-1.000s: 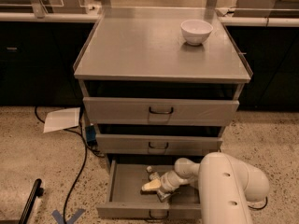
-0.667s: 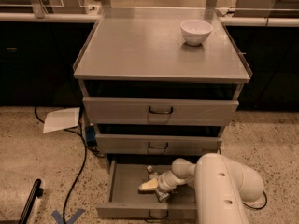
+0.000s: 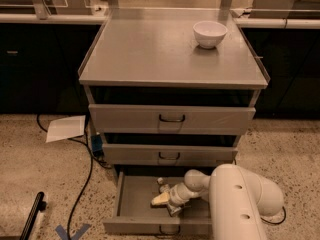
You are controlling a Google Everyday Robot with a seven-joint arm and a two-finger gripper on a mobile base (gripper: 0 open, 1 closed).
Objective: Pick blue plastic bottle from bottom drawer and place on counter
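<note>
Camera view: the bottom drawer [image 3: 131, 206] stands pulled out at the foot of the cabinet, and the two drawers above it are closed. The white arm [image 3: 240, 199] reaches into it from the right. The gripper [image 3: 167, 202] is low inside the drawer, near its middle. It is mostly open, but I cannot tell whether it is closing.

Just behind the gripper, toward the back of the drawer, is a small pale object with a white top. I take it for the blue plastic bottle [image 3: 162, 185]. Whether the gripper touches it is not clear. The worktop [image 3: 150, 49] on top of the cabinet is well apart from the bottle and carries a white bowl [image 3: 209, 34] near its far right corner.

The step in hand looks like the grasp. The risks, as I judge them:
- The bottle is light and smooth, so a nudge could roll it back under the middle drawer [image 3: 170, 154].
- A grip near the cap could let it slip on the way up.
- A straight lift could catch the wrist on that drawer's front.
- A careless placement could knock the bowl.
</note>
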